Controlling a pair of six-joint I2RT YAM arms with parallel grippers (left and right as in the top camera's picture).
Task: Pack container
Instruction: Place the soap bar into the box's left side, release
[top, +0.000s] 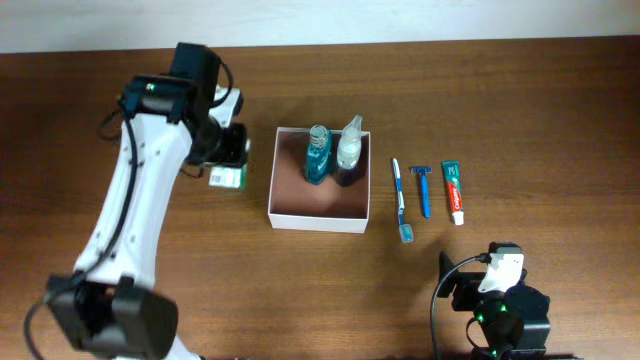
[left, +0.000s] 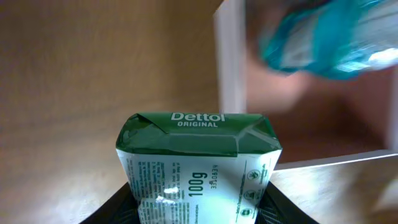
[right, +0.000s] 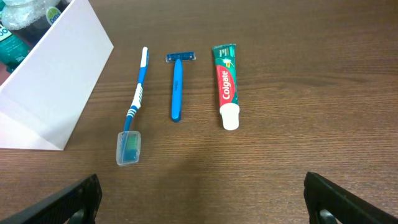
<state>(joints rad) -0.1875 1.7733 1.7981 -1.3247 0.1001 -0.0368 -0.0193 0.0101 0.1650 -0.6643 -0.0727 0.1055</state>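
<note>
Dark brown wood grain runs across the desk (top: 520, 110), and the container (top: 318, 218) sits near its middle, with a teal bottle (top: 318, 152) and a clear bottle (top: 349, 148) standing against its far wall. My left gripper (left: 198, 208) is closed on the lower end of the green-and-white soap packet (left: 198, 165), one dark finger on each side. The packet is just outside the container's left wall; it is clear of the desk.

To do this step well, I judge that I should raise the packet above the white rim before moving right, so that its lower edge does not catch the wall and push the box. I should aim for the bare near half of the reddish floor, away from the two bottles, which look easy to topple. Lower it close to the floor and only then let go.

My left arm stretches from its near-left base to the far side, with the wrist bent down beside the box. My right gripper (right: 202, 202) is spread wide and holds nothing. That arm is folded low at the near right, facing the toothbrush (right: 135, 106), razor (right: 178, 87) and toothpaste tube (right: 226, 84), which lie side by side on the desk to the right of the container.
</note>
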